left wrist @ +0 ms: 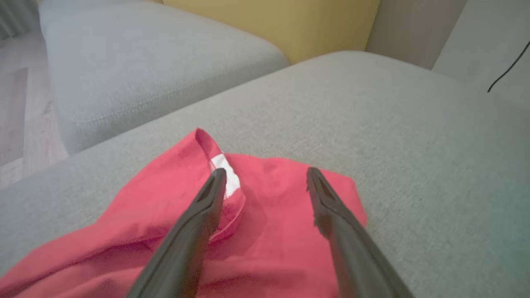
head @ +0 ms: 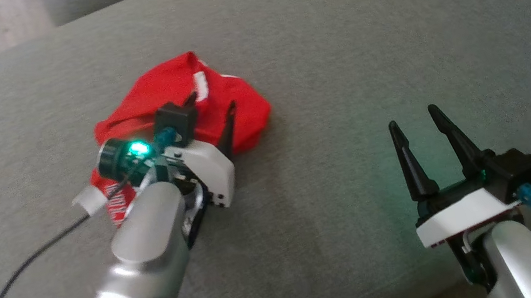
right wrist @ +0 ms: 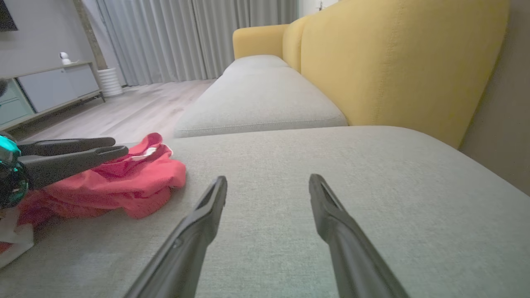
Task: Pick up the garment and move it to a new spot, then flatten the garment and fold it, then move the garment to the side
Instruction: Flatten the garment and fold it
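A crumpled red garment [head: 166, 93] with white trim lies bunched on the grey sofa cushion [head: 335, 52], left of centre in the head view. My left gripper [head: 212, 101] hovers over its near part, open, nothing between its fingers. The left wrist view looks down on the garment [left wrist: 273, 231] past the left gripper [left wrist: 265, 176], whose tips stand above the red cloth by a white label. My right gripper [head: 412, 117] is open over bare cushion, well to the right of the garment. In the right wrist view the right gripper [right wrist: 267, 182] points across the cushion, the garment [right wrist: 124, 186] lying at the left.
The grey cushion [right wrist: 372, 198] stretches wide around the garment. A second grey seat [right wrist: 256, 103] and a yellow backrest [right wrist: 393, 66] lie beyond. Wooden floor [right wrist: 124, 111] and a low cabinet [right wrist: 49, 89] are off the cushion's left. A black cable [head: 10, 285] trails from my left arm.
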`<state>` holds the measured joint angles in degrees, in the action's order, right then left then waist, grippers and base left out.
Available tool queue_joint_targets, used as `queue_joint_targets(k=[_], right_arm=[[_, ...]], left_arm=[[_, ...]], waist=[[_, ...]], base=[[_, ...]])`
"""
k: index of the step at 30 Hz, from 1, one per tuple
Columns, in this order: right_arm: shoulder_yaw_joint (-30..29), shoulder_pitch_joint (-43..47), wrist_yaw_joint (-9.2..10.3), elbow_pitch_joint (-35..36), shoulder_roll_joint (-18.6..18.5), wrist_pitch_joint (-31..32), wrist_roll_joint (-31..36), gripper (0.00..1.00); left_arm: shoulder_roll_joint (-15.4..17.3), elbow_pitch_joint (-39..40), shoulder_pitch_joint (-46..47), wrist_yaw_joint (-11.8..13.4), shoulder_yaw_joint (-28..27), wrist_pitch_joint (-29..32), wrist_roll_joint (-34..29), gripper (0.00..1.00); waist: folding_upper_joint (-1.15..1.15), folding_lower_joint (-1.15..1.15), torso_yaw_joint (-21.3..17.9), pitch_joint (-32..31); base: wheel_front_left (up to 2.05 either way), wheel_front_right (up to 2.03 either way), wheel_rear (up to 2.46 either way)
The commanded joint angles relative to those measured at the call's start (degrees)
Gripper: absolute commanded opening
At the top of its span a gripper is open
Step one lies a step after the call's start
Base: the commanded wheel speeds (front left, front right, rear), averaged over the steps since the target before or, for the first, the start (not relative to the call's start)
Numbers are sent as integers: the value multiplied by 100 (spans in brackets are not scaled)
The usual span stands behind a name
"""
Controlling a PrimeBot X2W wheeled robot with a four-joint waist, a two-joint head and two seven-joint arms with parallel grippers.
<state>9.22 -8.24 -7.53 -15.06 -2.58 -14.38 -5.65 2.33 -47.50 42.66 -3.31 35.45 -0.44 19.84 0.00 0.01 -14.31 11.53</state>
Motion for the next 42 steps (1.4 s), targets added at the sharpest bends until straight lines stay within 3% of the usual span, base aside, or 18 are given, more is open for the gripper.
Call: queue_joint_targets(k=[1,12,13,14,17,18,19,20,27,35,42], right_arm=[[178,-261,4,160,-30,-62,-61,100],[170,-189,4,145,-30,-62,-150,100],[172,-181,4,144,-30,-62,-157,100],[172,-181,4,144,-30,-62,-157,100],[200,-181,4,143,-30,-62,-184,100],[211,-184,4,143,-30,-62,-190,100],[222,-187,4,141,-30,-62,-195,100],[234,-190,4,140,-30,-62,-200,100],[128,-112,4,115,-30,-62,-175,100],[-347,200,4,40,-30,-62,25,100],[-568,548,4,37,-30,-62,90,100]], left_arm=[[59,-228,439,80,-98,107,18,100],[167,-1596,995,502,-252,196,105,100],[167,-1664,1027,525,-269,191,125,91],[167,-1664,1027,525,-269,191,125,91],[152,-1811,1113,525,-334,173,226,43],[146,-1849,1134,526,-354,160,261,31],[140,-1885,1153,521,-364,146,287,9],[133,-1913,1167,504,-393,128,336,0],[90,-1791,1295,390,-382,-545,430,0],[57,-848,1091,153,-186,-1340,706,0],[106,379,-55,384,-219,-1444,937,0]], waist=[[0,-1,-322,191],[0,-1,-466,172],[0,-1,-460,161],[0,-1,-460,161],[0,-1,-449,133],[0,-1,-448,123],[0,-1,-448,114],[0,-1,-449,103],[0,-1,-343,-30],[0,-1,251,-533],[0,-1,806,-1016]], base=[[0,0,0],[0,0,0],[0,0,0],[0,0,0],[0,0,0],[0,0,0],[0,0,0],[0,0,0],[0,0,0],[0,0,0],[0,0,0]])
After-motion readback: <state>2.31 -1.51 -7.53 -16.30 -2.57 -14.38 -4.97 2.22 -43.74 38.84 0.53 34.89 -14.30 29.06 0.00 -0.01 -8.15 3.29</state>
